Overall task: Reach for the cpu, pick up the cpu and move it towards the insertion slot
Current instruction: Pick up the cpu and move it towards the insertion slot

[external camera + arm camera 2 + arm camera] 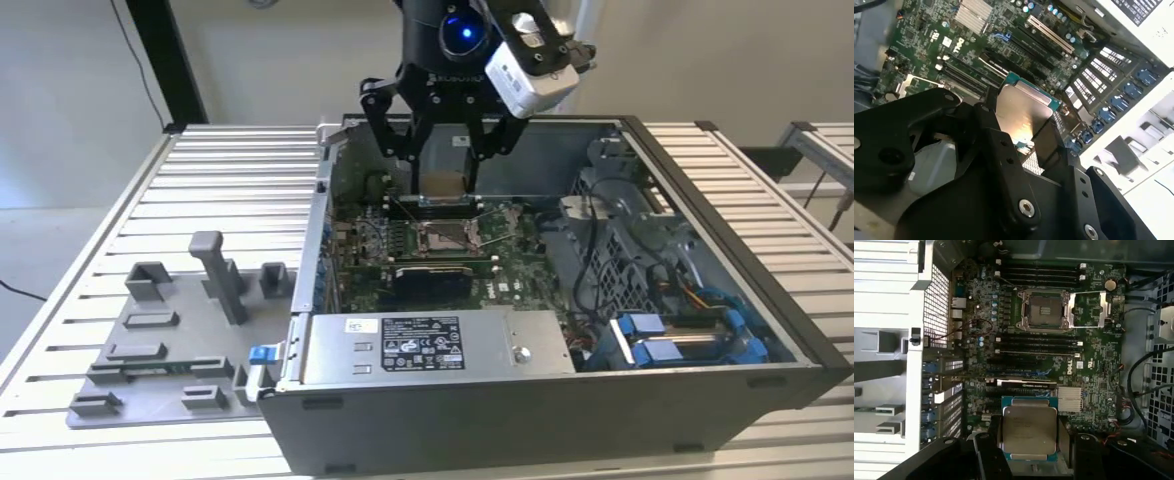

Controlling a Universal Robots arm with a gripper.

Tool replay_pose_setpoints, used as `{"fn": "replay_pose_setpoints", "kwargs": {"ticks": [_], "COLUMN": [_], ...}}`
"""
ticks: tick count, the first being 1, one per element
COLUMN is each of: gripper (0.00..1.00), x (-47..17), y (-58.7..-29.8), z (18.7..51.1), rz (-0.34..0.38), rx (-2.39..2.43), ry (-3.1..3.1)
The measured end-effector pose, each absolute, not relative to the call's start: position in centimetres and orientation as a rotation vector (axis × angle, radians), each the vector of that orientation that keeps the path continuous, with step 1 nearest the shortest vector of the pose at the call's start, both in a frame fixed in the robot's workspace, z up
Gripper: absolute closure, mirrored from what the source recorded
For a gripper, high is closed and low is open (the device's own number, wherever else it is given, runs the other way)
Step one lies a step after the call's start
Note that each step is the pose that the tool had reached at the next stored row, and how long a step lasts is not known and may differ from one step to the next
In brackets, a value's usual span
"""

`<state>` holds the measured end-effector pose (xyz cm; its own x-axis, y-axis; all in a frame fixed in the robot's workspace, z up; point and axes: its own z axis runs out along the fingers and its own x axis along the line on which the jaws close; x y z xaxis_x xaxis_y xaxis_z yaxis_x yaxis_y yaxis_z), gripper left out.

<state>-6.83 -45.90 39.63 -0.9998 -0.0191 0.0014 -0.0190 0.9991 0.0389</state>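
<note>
We see the slatted worktop point(80, 250) carrying an open computer case point(694, 330) and, at the exterior view's left, a grey tray point(160, 350); inside the case lies the green motherboard point(1094, 370); above it hangs the gripper point(442, 165), whose black fingers point(1004, 155) are closed on two opposite edges of the cpu point(1029, 429), so it is held in the air over the board; the insertion slot point(1045, 311) stands open and well apart from the cpu, its dark centre uncovered.
</note>
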Motion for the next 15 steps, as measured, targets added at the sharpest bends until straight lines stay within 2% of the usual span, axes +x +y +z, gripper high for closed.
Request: {"fn": "replay_pose_setpoints", "kwargs": {"ticks": [10,15], "gripper": [1.0,1.0], "x": [-6.1,-6.0], "y": [-45.8,-44.5], "z": [39.6,39.6], "rz": [-0.061,-0.06], "rx": [0.03,0.029], "ry": [-3.139,-3.139]}}
